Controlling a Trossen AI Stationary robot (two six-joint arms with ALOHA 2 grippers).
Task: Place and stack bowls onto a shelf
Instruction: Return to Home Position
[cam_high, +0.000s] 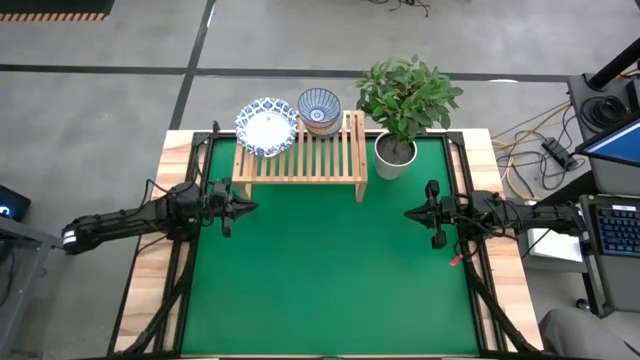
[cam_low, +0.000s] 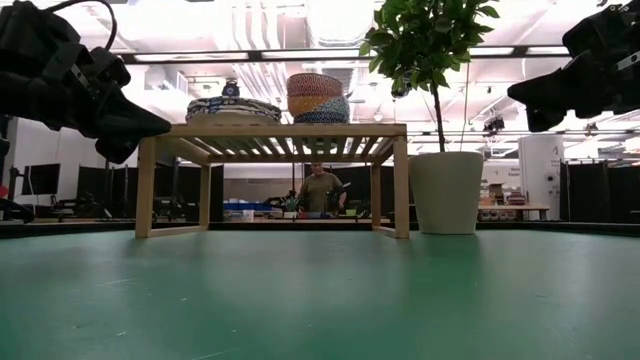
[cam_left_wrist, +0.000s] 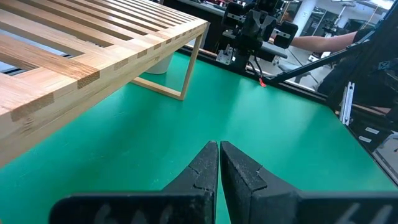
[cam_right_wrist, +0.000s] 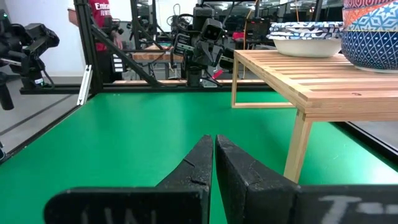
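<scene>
On the light-wood shelf (cam_high: 300, 158) two stacks of bowls stand at its far edge. The wide white bowls with blue rims (cam_high: 266, 126) sit at the far left. The smaller stack, topped by a grey-blue patterned bowl (cam_high: 319, 107), stands right of them. The low view shows the white stack (cam_low: 233, 108) and the small stack (cam_low: 317, 98) on the slatted top. My left gripper (cam_high: 248, 206) hovers shut above the table's left side, near the shelf's left leg. My right gripper (cam_high: 410, 213) hovers shut over the right side.
A white pot with a leafy plant (cam_high: 396, 155) stands just right of the shelf. The green mat (cam_high: 330, 270) stretches wide toward the near edge. A person (cam_low: 318, 190) stands in the room beyond the table.
</scene>
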